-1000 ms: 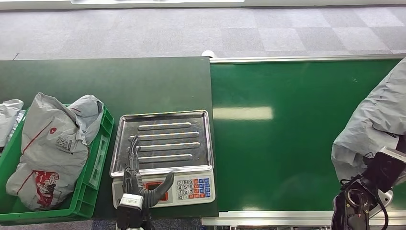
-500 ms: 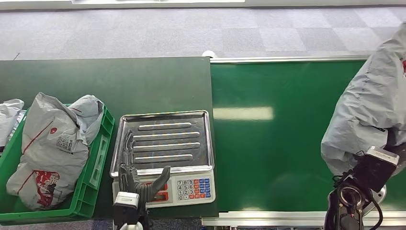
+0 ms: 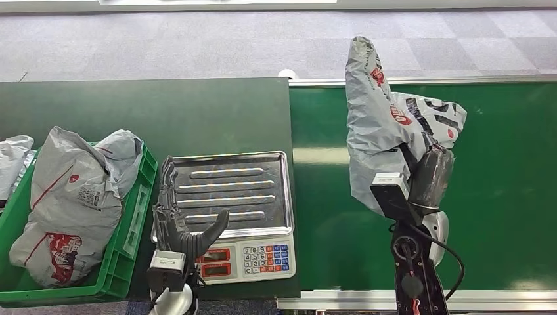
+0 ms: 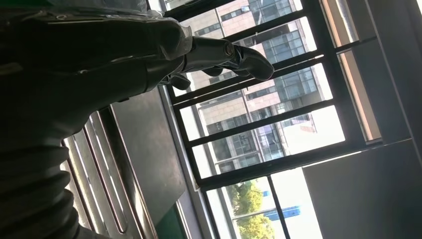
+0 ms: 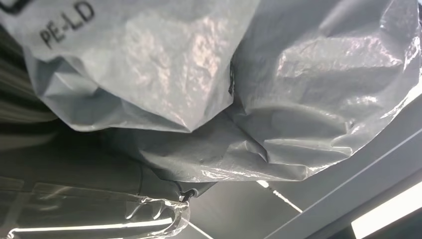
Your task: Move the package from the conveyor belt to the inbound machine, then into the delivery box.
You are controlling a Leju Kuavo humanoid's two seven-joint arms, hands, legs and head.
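A grey plastic mail package with red and black print hangs above the green conveyor belt, held up by my right hand, whose fingers are hidden under the bag. The right wrist view shows the same crinkled package close up. The inbound machine is a scale with a steel tray and keypad. My left hand hovers with spread fingers over the tray's left edge, holding nothing; it appears dark in the left wrist view. The green delivery box holds a grey package.
The dark green table carries the scale and box. Another grey bag lies at the far left edge. Grey carpet floor lies beyond the table and belt. The belt's metal rail runs along the far side.
My right arm has swung left from the frame's right edge, lifting the package over the belt's middle. My left hand has risen slightly along the tray's left edge.
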